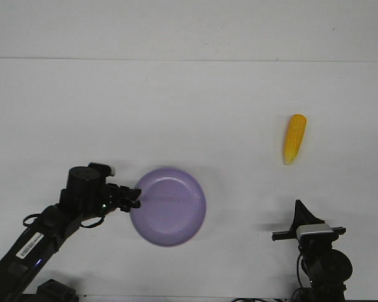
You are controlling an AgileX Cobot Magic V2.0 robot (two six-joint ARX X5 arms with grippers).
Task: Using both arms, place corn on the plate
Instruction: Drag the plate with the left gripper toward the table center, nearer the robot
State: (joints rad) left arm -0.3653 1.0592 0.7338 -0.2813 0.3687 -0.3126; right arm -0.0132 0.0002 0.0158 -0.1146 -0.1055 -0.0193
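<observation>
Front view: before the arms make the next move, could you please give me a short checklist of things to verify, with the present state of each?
1. The yellow-orange husked corn cob lies free on the white table, nothing touching it: ok.
2. The round lavender-purple plastic plate has nothing lying in it: ok.
3. The left pincer is at the plate's left rim; whether it grips the rim: cannot tell.
4. The right pincer is near the corn: not ok, it is well short of it, with bare table between them.
5. The right pincer is open for the grasp: not ok, it is shut.
6. The corn is on the plate: not ok, it lies far to the plate's right.
</observation>
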